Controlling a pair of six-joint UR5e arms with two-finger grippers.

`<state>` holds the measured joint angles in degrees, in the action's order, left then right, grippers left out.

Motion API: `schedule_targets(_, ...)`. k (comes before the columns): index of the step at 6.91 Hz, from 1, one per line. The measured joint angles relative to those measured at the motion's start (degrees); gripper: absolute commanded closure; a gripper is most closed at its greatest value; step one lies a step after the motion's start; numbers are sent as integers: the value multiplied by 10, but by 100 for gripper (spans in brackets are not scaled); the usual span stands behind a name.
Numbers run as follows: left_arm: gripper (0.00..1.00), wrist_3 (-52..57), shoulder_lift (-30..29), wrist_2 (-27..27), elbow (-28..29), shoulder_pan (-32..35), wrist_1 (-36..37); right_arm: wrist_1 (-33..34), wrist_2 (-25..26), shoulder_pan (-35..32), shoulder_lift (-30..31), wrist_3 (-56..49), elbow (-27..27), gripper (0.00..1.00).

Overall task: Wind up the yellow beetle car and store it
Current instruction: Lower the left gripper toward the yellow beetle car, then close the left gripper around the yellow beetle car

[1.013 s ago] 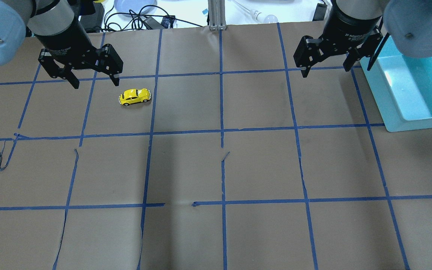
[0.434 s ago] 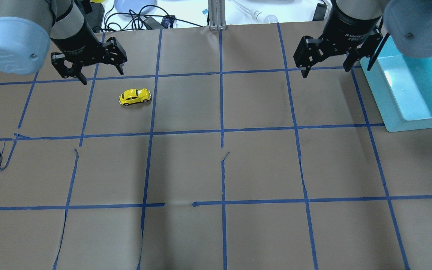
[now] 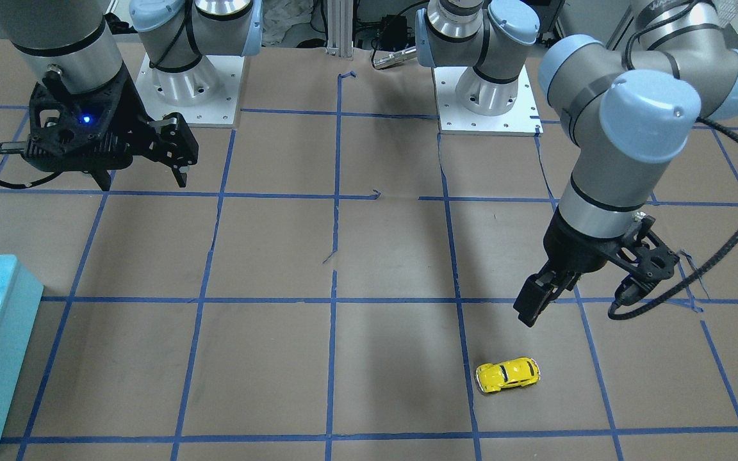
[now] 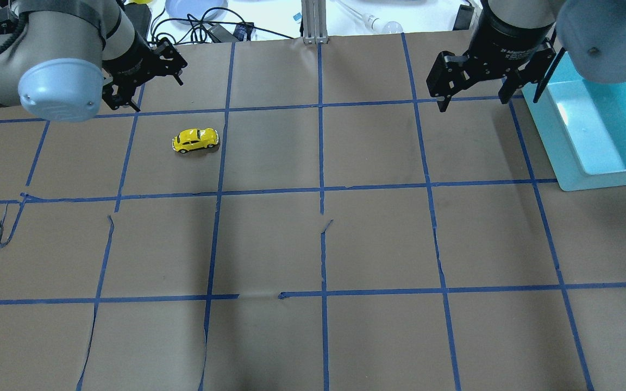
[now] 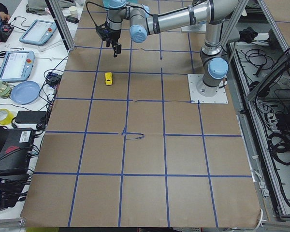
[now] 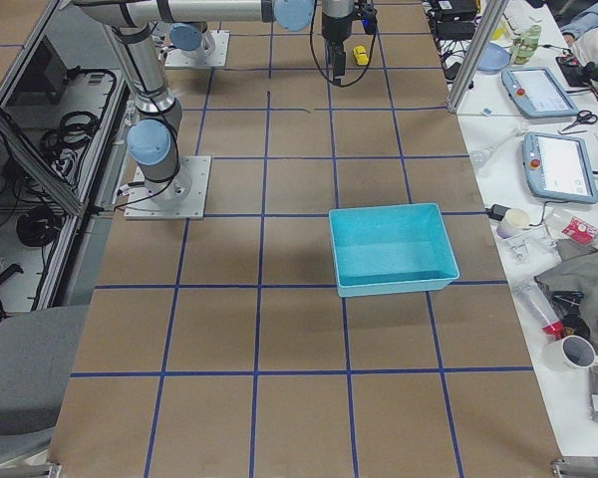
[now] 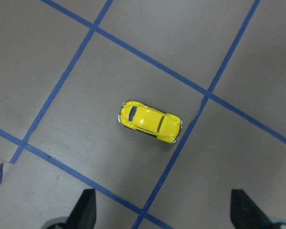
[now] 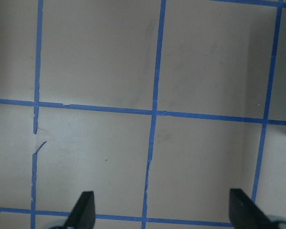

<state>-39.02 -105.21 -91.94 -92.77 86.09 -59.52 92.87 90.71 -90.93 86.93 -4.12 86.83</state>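
The yellow beetle car (image 4: 195,140) stands on its wheels on the brown paper, left of the table's middle; it also shows in the front view (image 3: 508,374) and the left wrist view (image 7: 149,121). My left gripper (image 4: 159,96) is open and empty. It hovers above the table, nearly over the car and apart from it. In the left wrist view both fingertips (image 7: 86,205) frame the bottom edge, with the car ahead of them. My right gripper (image 4: 474,100) is open and empty, held high at the far right beside the bin.
A light blue bin (image 4: 549,136) stands empty at the right edge, also in the right side view (image 6: 389,284). Blue tape lines grid the paper, torn in places. Cables and a plate (image 4: 193,11) lie beyond the far edge. The arm bases (image 3: 189,89) sit at the robot's side.
My left arm has swung and turned, lowering its open gripper toward the car. The car and the right arm have not moved.
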Motion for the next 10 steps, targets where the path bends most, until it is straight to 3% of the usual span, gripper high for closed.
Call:
schedule_targets(3, 0, -251, -78, 6, -22, -3, 21, 2, 1, 5, 0, 1, 0, 0)
schedule_targets(5, 0, -366, -133, 7, 13, -4, 22, 0, 0, 6, 0, 0, 0, 0)
schedule_targets(7, 0, -432, -175, 6, 63, -5, 22, -1, 0, 6, 0, 0, 0, 0)
schedule_targets(10, 0, -453, -197, 5, 72, -28, 21, -2, 0, 6, 0, -1, 1, 0)
